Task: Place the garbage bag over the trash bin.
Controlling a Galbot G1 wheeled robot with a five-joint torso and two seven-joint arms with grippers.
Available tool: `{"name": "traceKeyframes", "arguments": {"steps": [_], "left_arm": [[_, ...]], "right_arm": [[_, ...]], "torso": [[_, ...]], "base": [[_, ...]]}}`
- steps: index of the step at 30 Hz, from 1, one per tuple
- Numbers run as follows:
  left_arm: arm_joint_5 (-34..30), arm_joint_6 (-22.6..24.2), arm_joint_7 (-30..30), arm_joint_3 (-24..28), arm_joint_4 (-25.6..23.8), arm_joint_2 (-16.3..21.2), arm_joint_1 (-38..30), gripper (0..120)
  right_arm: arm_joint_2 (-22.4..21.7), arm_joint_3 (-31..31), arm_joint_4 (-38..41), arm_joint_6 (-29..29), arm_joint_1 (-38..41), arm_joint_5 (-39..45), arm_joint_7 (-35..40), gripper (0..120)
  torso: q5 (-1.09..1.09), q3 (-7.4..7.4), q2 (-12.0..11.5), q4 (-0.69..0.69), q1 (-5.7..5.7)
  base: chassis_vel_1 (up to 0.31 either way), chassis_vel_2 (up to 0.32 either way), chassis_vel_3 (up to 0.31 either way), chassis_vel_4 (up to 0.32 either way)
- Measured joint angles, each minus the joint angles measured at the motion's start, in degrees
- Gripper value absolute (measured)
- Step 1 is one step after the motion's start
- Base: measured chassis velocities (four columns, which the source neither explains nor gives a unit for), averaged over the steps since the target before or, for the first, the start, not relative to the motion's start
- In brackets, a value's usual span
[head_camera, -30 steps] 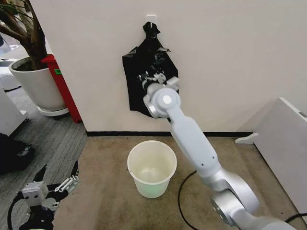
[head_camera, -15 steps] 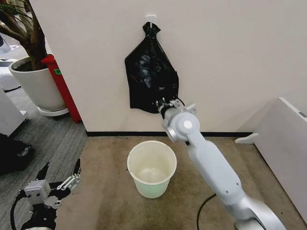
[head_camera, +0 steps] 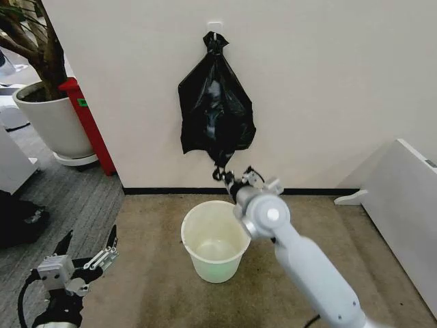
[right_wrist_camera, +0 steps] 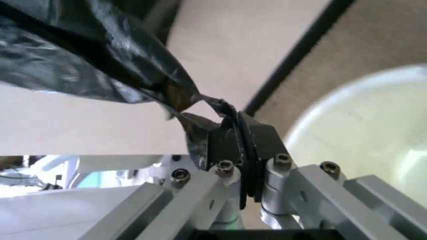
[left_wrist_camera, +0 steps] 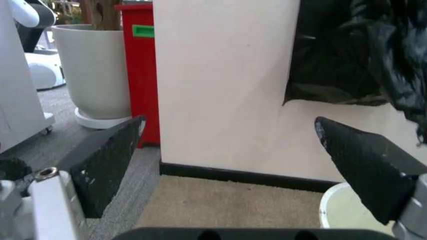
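Note:
A black bag bundle (head_camera: 215,113), knotted at its top, hangs from a wall hook (head_camera: 215,27). From its lower edge a thin strand of the garbage bag (head_camera: 219,166) is stretched downward. My right gripper (head_camera: 222,176) is shut on that strand just below the bundle, above the far rim of the trash bin (head_camera: 205,208). The right wrist view shows the dark fingers (right_wrist_camera: 257,137) pinching crinkled black garbage bag plastic (right_wrist_camera: 180,95), with the pale trash bin (right_wrist_camera: 360,125) beyond. The bin stands upright on the carpet. My left gripper (head_camera: 85,254) hangs open and low, left of the bin, its two fingers (left_wrist_camera: 107,162) spread wide.
A large white plant pot (head_camera: 51,123) and a red stand (head_camera: 89,123) sit at the wall's left corner. A white panel (head_camera: 410,198) leans at the right. A dark object (head_camera: 17,219) lies on the grey floor at far left. Bare carpet surrounds the bin.
My right gripper has dropped from the middle of the hanging bundle to below it, drawing black plastic down toward the bin. The left gripper has hardly moved.

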Motion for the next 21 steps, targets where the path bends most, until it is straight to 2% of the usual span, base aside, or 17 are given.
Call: {"name": "traceKeyframes", "arguments": {"steps": [4, 16, 21], "left_arm": [[0.0, 0.0, 0.0, 0.02, 0.0, 0.01, -0.01, 100], [0.03, -0.02, 0.0, 0.11, 0.0, 0.12, -0.02, 100], [0.03, -0.02, 0.0, 0.12, 0.0, 0.2, -0.02, 100]], "right_arm": [[-0.5, 0.27, 1.16, -0.06, -1.18, -0.1, -0.05, 0], [-0.82, 1.03, 3.07, -0.73, 5.6, 0.02, -0.87, 0], [-1.12, 0.98, 3.12, -1.28, 3.81, -0.22, -1.15, 0]], "torso": [[0.0, 0.0, 0.0, 0.0, 0.0], [-0.01, 0.01, 0.0, 0.01, 0.0], [-0.01, 0.01, 0.0, 0.01, 0.0]], "base": [[0.0, 0.0, 0.0, 0.0], [0.0, 0.0, 0.0, 0.0], [0.0, 0.0, 0.0, 0.0]]}}
